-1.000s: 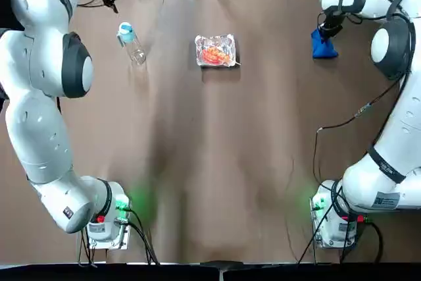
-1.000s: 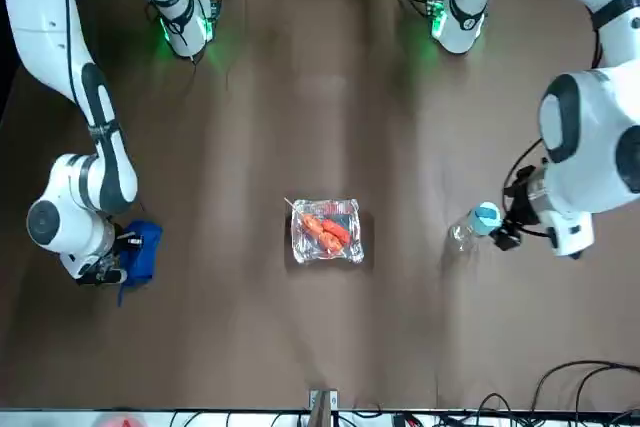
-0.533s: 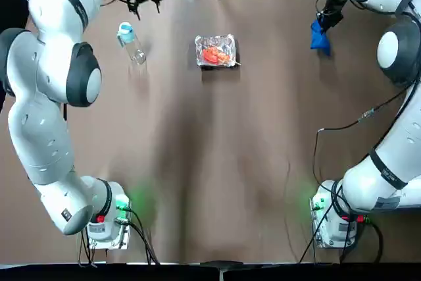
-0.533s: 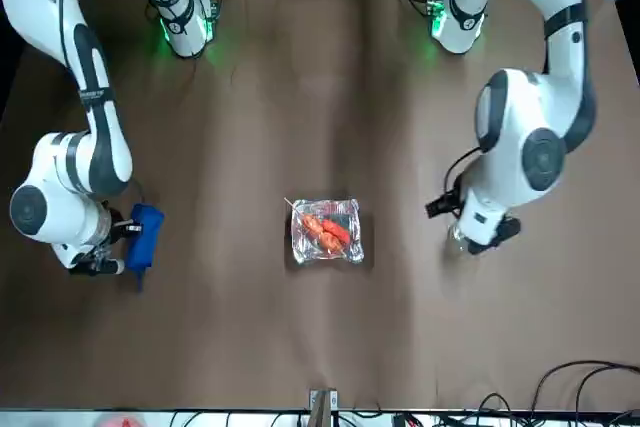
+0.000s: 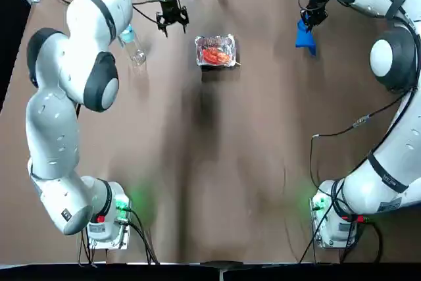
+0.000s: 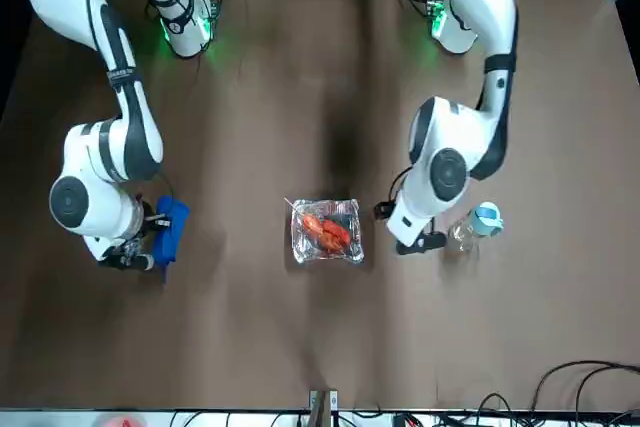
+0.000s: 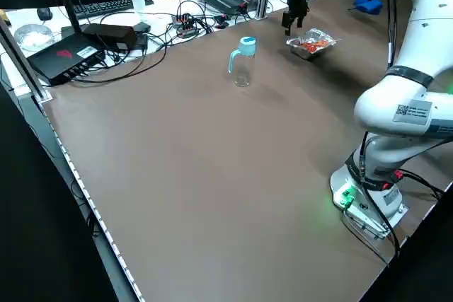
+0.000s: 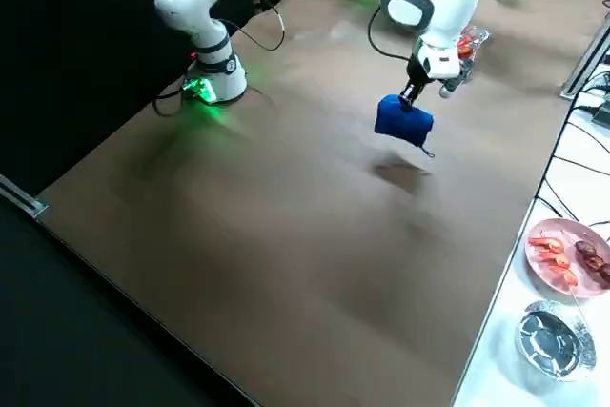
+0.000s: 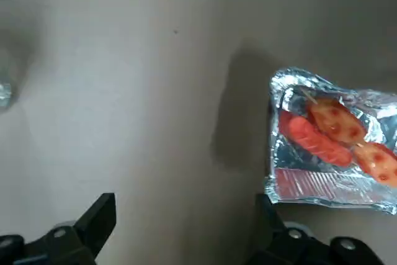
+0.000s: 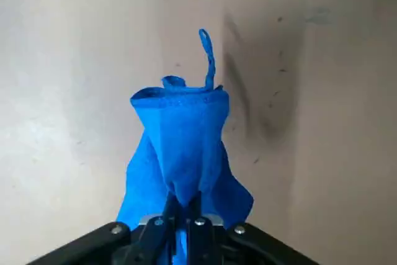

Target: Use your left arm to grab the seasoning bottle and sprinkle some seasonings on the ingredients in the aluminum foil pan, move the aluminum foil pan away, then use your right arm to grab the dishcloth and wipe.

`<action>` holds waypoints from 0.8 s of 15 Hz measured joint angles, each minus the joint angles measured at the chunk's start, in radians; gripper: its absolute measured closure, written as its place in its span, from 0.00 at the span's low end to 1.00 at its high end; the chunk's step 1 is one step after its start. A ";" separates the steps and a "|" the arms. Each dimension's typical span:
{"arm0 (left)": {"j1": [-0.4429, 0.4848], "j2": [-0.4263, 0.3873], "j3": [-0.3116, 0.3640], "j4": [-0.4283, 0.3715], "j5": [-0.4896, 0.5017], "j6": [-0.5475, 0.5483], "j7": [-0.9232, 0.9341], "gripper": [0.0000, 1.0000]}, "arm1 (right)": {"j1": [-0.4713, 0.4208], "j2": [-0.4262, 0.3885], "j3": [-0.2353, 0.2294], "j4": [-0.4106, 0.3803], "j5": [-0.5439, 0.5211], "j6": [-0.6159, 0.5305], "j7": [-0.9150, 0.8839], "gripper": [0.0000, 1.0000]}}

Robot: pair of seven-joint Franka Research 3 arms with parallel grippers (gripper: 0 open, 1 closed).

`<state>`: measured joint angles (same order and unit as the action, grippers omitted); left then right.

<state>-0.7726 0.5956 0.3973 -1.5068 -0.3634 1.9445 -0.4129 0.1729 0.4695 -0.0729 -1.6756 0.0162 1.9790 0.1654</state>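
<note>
Over brown table (image 5: 217, 162), left gripper (image 5: 172, 20) now swung from bottle (image 5: 131, 42) toward foil pan (image 5: 216, 51), fingers apart and empty; right gripper (image 8: 411, 94) clamped on dishcloth (image 8: 403, 121), lifted clear.

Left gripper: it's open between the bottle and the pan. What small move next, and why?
Probably shift the left gripper sideways onto the foil pan and close on its rim. The gripper hangs open and empty beside the pan, the bottle stands apart on the table, and the right gripper already holds the dishcloth lifted, waiting for the pan to clear.
</note>
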 joint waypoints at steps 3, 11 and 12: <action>-0.013 0.032 -0.047 0.000 -0.005 0.052 -0.010 0.02 | 0.014 -0.001 0.000 0.009 0.013 -0.015 0.007 0.93; -0.042 0.180 -0.082 -0.001 -0.007 0.309 -0.110 0.04 | 0.013 -0.001 -0.003 0.009 0.016 -0.019 0.007 0.93; -0.043 0.192 -0.093 -0.001 -0.007 0.327 -0.111 0.06 | 0.013 -0.001 -0.003 0.009 0.017 -0.019 0.007 0.93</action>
<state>-0.8154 0.7875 0.3044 -1.5075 -0.3704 2.2717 -0.5243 0.1855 0.4688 -0.0758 -1.6663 0.0327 1.9598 0.1727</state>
